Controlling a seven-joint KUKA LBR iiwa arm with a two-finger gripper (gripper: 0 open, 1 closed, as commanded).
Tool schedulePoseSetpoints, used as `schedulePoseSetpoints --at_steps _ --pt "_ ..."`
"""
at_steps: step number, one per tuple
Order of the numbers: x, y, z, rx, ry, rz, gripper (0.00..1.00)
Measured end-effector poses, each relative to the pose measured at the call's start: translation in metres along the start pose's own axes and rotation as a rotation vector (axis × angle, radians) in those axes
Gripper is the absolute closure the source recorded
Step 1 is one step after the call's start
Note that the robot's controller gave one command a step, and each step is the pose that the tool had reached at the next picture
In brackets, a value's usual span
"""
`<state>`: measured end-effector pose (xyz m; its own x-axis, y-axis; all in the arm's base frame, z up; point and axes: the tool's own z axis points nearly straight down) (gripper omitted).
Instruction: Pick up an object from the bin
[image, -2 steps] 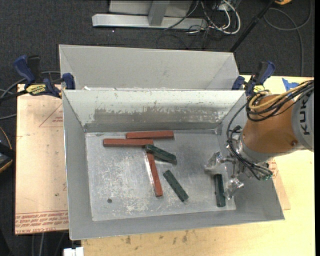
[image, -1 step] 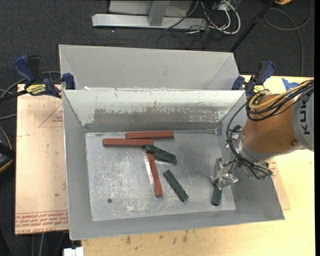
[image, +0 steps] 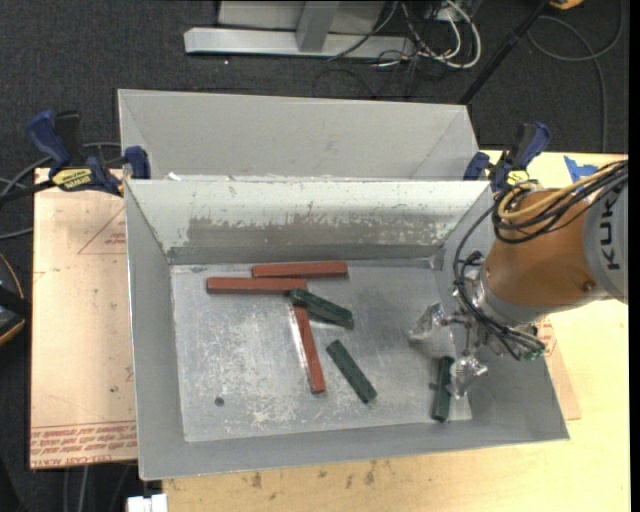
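Bin: the grey bin (image: 150, 330) has sloping walls and a flat floor. By my read, that is why most loose things lie flat on the floor and nothing leans on a side.
Thing in play: a dark green bar (image: 441, 396) lies alone in the front right corner, running front to back, near the foot of the right wall.
Gripper: the gripper (image: 456, 368) hangs low over the floor, right at the far end of that green bar and a touch to its right. Touching or just apart, I cannot tell.
Grip: I cannot tell how far open it is, because the metal parts merge with the grey floor behind them. Nothing is plainly held, and the bar looks to rest on the floor.
Arm: the arm reaches in over the right wall with its orange cover (image: 535, 275) bulging above the corner. Cables (image: 540, 205) loop across the top, and the wrist points steeply down into the bin.
Why this spot: I judge the corner bar an easy pick since nothing crowds it, though the wall close by leaves little room on that side.
Others: a red bar (image: 300, 269) and a second red bar (image: 245, 285) lie along the back, overlapping. A green block (image: 322, 308), a red-and-white bar (image: 309, 352) and a second green bar (image: 351, 371) sit mid-floor, well apart from the gripper.
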<state>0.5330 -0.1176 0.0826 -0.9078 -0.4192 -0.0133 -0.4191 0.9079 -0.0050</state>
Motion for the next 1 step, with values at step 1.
schedulePoseSetpoints --at_steps 1 --pt "0.0018 -0.0004 -0.0002 -0.003 0.006 0.001 1.00"
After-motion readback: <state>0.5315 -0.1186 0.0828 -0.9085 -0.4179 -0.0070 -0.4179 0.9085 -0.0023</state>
